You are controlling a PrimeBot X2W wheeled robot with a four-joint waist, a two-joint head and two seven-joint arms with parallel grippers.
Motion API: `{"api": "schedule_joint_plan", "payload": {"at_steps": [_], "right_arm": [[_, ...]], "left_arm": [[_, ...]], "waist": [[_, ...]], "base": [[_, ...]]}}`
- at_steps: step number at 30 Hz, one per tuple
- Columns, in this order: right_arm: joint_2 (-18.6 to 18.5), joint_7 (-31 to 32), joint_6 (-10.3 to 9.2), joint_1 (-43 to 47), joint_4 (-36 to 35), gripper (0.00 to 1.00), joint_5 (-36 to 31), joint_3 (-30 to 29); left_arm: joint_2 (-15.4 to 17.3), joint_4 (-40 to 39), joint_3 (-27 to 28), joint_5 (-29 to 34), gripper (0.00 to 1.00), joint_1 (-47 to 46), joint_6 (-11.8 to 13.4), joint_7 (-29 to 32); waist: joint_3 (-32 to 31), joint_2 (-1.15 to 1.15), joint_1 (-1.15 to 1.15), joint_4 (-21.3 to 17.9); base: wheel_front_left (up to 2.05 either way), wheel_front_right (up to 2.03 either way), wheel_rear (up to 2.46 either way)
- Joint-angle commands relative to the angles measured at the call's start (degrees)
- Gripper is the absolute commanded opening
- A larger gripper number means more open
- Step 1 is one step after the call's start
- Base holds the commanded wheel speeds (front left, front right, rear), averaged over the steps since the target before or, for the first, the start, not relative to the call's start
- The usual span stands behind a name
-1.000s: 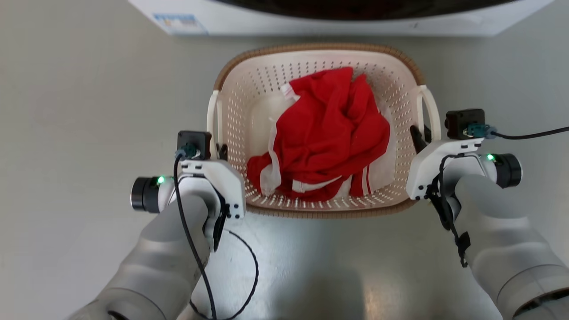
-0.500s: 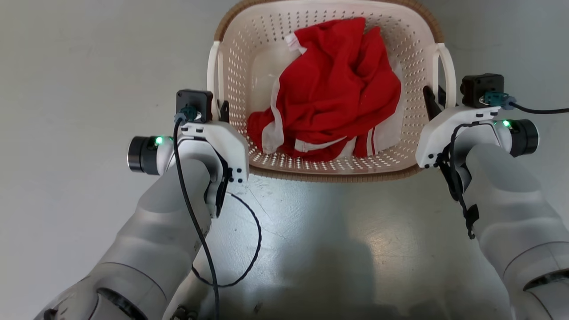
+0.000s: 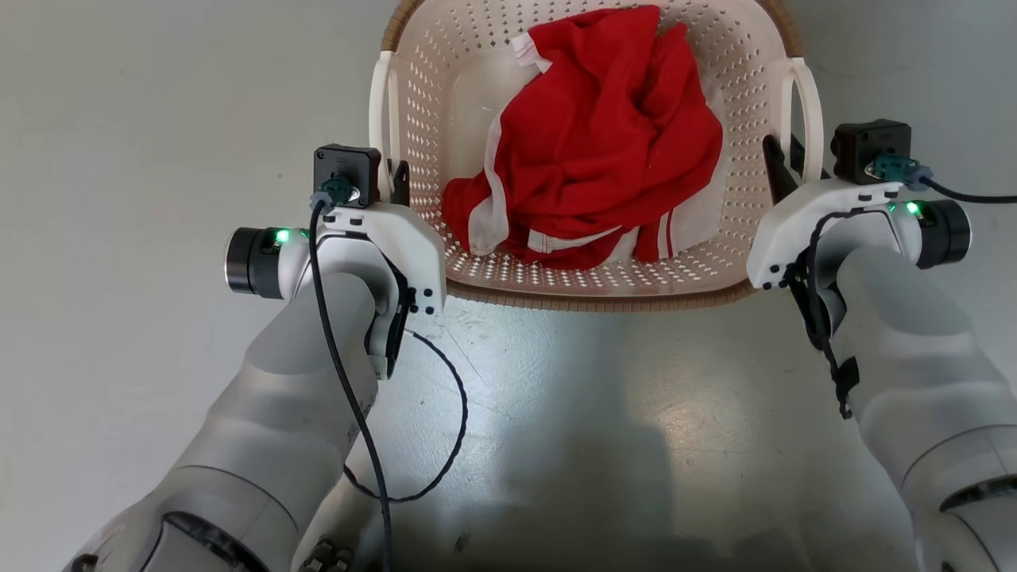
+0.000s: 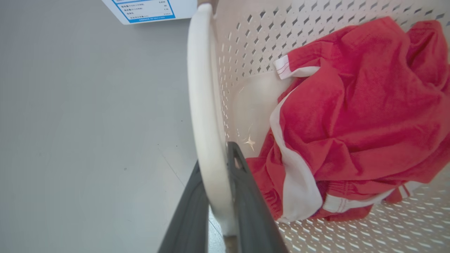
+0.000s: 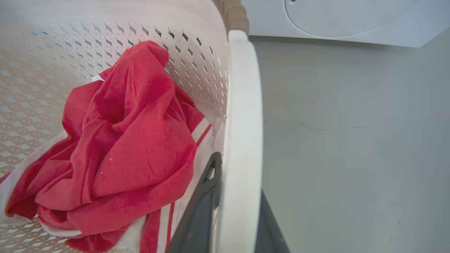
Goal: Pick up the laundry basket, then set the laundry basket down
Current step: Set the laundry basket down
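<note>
The laundry basket (image 3: 588, 300) is cream, perforated and brown-rimmed, and sits at the top middle of the head view with a crumpled red and white garment (image 3: 604, 159) inside. My left gripper (image 3: 393, 187) is shut on the basket's left handle (image 4: 202, 105), one dark finger on each side of the white bar. My right gripper (image 3: 783, 163) is shut the same way on the right handle (image 5: 242, 105). The far rim is cut off by the top of the head view.
A white washer stands just beyond the basket, with its label (image 4: 151, 8) in the left wrist view and its front (image 5: 344, 17) in the right wrist view. Pale grey floor (image 3: 143, 159) lies on both sides. A black cable (image 3: 445, 429) loops under my left forearm.
The head view has shifted and the washer has left it. The basket now looks larger and sits higher in the picture, with both grippers still shut on its handles.
</note>
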Motion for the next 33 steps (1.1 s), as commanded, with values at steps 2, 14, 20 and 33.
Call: {"api": "schedule_joint_plan", "payload": {"at_steps": [2,14,20,33], "right_arm": [[1.97,-0.96,0.87,0.42,-0.77,0.0,-1.74,1.18],[1.97,-1.3,0.87,-0.19,-1.21,1.0,-4.75,-1.57],[1.97,-1.34,0.87,-0.01,-2.37,1.0,-7.19,-4.2],[1.97,-1.35,0.87,2.61,-6.29,1.0,-9.17,-7.01]], "left_arm": [[1.17,-0.99,1.34,1.5,0.0,-1.19,0.03,-0.62],[1.17,-0.79,3.48,2.68,1.0,-0.71,-0.09,-0.62],[1.17,-0.51,3.97,2.68,1.0,-0.27,-0.04,-0.62],[1.17,-1.08,6.62,4.58,1.0,1.85,-0.14,-0.62]], "waist": [[0.36,0.0,0.0,-0.08],[0.35,0.0,0.0,-0.35],[-0.45,0.0,0.0,-0.4],[-5.28,0.0,0.0,-0.78]], "base": [[0.0,0.0,0.0],[0.0,0.0,0.0],[0.0,0.0,0.0],[0.0,0.0,0.0]]}}
